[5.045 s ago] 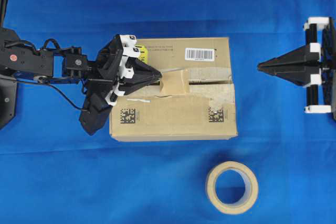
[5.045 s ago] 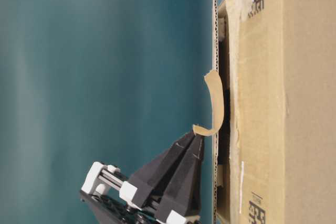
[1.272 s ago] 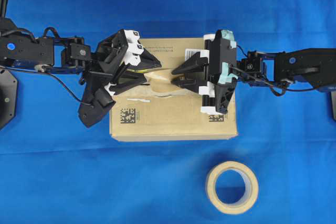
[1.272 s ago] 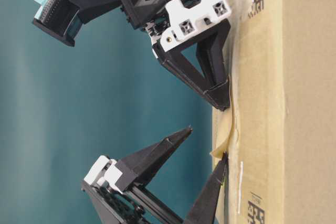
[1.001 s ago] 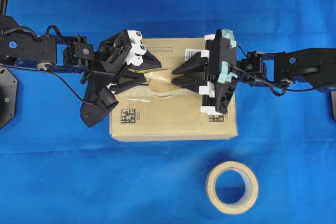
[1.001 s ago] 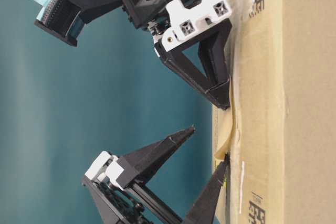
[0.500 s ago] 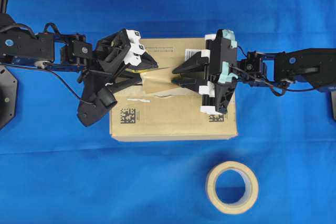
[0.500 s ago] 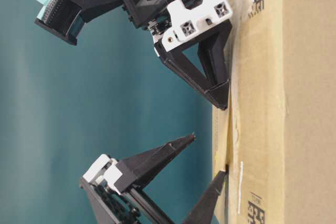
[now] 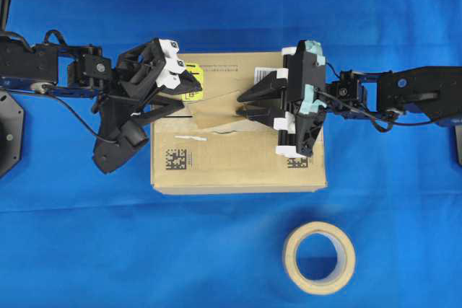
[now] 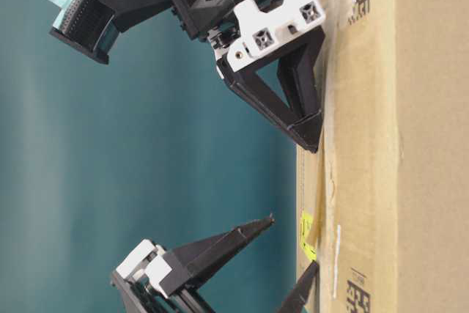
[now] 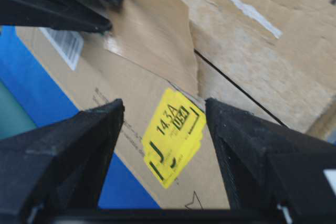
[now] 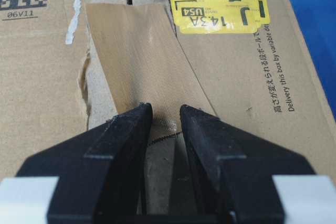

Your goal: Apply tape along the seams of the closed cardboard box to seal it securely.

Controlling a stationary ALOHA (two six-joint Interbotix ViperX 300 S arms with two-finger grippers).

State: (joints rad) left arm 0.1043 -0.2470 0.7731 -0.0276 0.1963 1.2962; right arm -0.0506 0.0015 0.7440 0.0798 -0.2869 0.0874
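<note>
Overhead: the left claw, released, has drawn back toward the cardboard box's left edge, uncovering the yellow sticker. The tape lies over the seams, between both claws; the right claw presses its end.

Table-level: the left claw is cut off below.

Right wrist: claw tips stand slightly parted on the tape

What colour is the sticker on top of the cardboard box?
The sticker is yellow with dark printing; the right wrist view shows it best.
</note>
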